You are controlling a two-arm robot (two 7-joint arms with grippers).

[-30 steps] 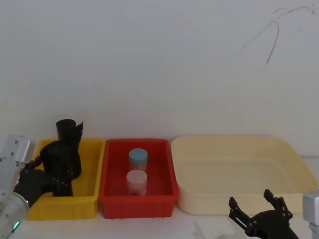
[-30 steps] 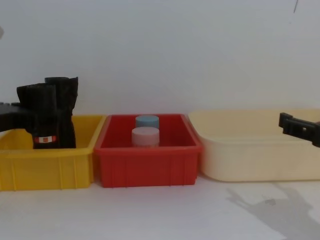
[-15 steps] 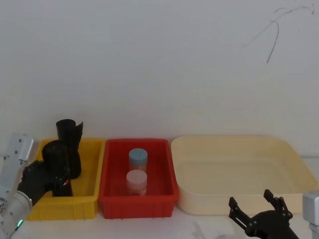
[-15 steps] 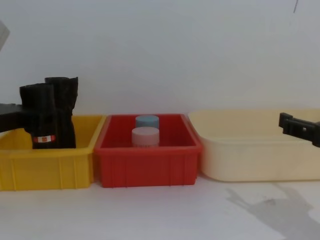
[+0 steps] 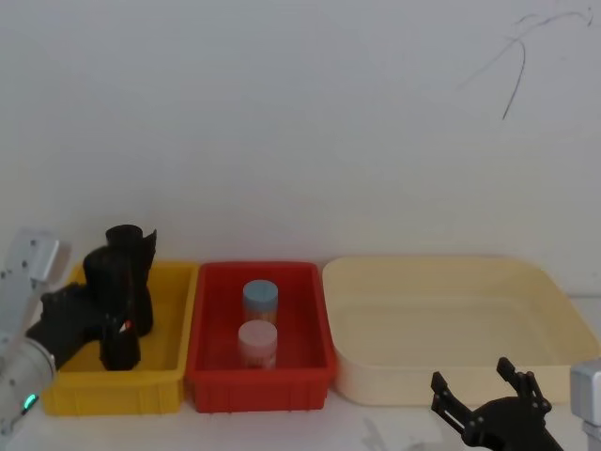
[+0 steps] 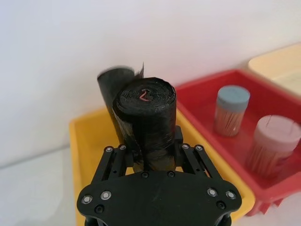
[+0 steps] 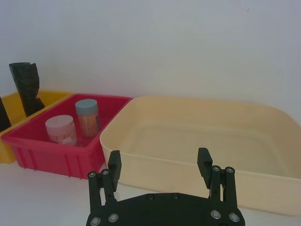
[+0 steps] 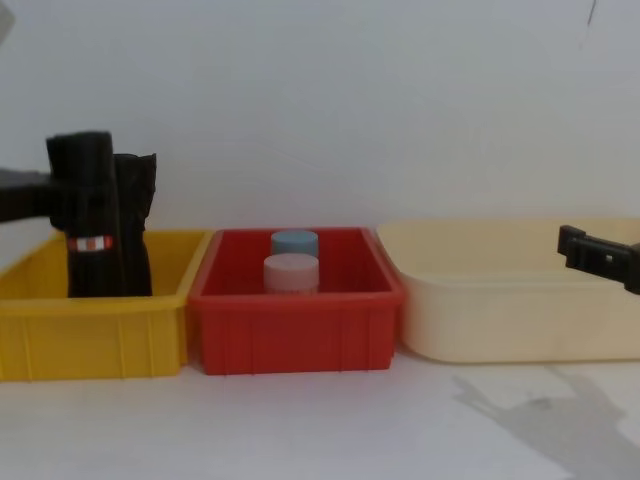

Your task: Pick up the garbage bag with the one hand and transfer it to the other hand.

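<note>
Red bin (image 5: pixel 258 383): blue-lidded jar (image 5: pixel 260 299), pink-lidded jar (image 5: pixel 256 343). Yellow bin (image 5: pixel 113 393), cream tray (image 5: pixel 376 376) flank.

No legible wording, brand or number is found anywhere in the scene. A narrow red-and-white label band (image 8: pixel 90 243) is seen wrapped around the tall black cylindrical roll of plastic garbage bags (image 8: pixel 88 160), its print unreadable. A small red squiggle (image 6: pixel 143 95) is marked on the roll's top end, its meaning undeterminable.

black garbage bag (image 8: pixel 90 215) (red-white band), yellow bin (image 8: pixel 100 345)
</note>
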